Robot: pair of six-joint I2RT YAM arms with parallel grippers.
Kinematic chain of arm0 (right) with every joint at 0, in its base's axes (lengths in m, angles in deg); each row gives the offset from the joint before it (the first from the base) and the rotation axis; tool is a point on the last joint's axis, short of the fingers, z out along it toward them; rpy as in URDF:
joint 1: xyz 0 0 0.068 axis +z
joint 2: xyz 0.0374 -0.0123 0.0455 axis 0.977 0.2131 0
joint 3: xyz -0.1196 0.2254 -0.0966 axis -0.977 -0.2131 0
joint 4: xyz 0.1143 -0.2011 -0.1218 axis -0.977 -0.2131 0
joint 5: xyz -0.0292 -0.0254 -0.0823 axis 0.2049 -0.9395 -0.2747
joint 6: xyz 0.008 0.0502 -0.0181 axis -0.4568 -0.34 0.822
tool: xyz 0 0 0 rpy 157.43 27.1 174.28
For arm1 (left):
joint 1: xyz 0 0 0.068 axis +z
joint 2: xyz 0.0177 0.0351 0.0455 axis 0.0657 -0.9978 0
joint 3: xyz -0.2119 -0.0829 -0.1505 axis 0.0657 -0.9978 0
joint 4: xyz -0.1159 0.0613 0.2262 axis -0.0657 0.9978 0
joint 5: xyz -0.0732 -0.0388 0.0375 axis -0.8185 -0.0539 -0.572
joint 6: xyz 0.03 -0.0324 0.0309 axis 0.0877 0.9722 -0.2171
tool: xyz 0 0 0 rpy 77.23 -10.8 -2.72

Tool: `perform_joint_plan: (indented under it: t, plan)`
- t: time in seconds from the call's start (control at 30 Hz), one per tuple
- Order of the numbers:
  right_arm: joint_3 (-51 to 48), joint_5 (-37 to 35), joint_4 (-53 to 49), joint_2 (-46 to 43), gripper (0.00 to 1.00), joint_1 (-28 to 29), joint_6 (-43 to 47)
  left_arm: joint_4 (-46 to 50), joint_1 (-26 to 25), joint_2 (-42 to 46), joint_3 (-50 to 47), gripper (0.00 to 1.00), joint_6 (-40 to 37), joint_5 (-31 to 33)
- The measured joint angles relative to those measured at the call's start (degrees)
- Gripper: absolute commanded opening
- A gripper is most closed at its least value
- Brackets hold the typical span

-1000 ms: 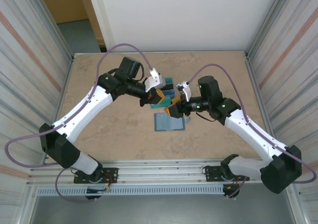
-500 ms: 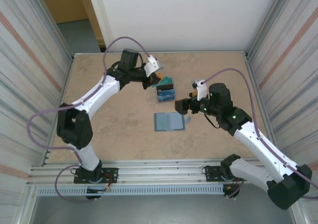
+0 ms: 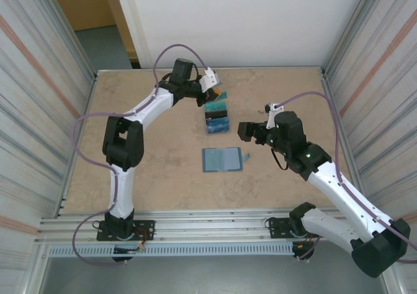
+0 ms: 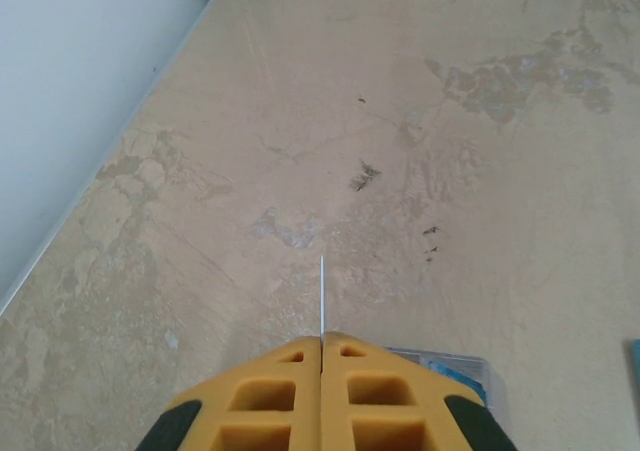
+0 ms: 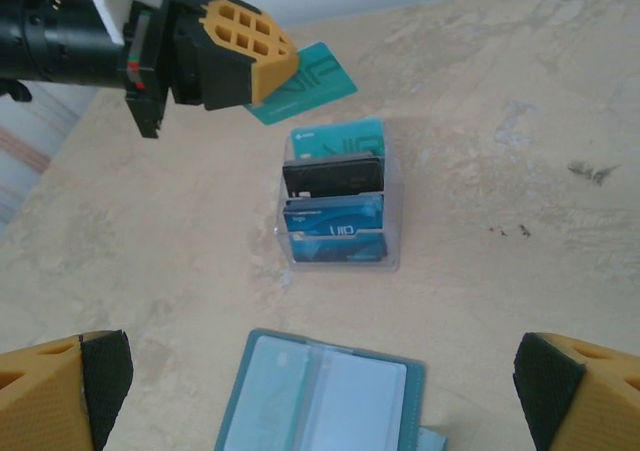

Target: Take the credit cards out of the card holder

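The left gripper (image 3: 209,96) reaches to the far side of the surface (image 3: 150,176), clamped on a teal credit card (image 3: 221,96) just beyond a row of teal, black and blue credit cards (image 3: 217,119). The card holder (image 3: 222,159) lies unfolded and flat nearer the arm bases. The right gripper (image 3: 247,132) hangs to its upper right, jaws spread.

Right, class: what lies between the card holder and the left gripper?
In the right wrist view, a clear rack of teal, black and blue cards stands between the card holder and the left gripper, which pinches a teal card.
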Motion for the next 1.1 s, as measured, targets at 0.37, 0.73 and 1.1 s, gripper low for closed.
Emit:
perform_joint_plan:
  t: [0.37,0.73,1.1]
  plan:
    - [0.0,-3.9,-1.1,-1.0,0.99,0.3,-1.9,0.7,0.0,-5.2,0.3,0.00,-2.1,0.0]
    - [0.0,-5.6,-2.2,-1.0,0.99,1.3,-1.9,1.5,0.9,-6.0,3.2,0.00,-3.3,0.0]
    - [0.0,-5.8,-2.3,-0.5,0.99,1.3,-1.9,4.4,0.9,-8.1,4.6,0.00,-5.0,0.0]
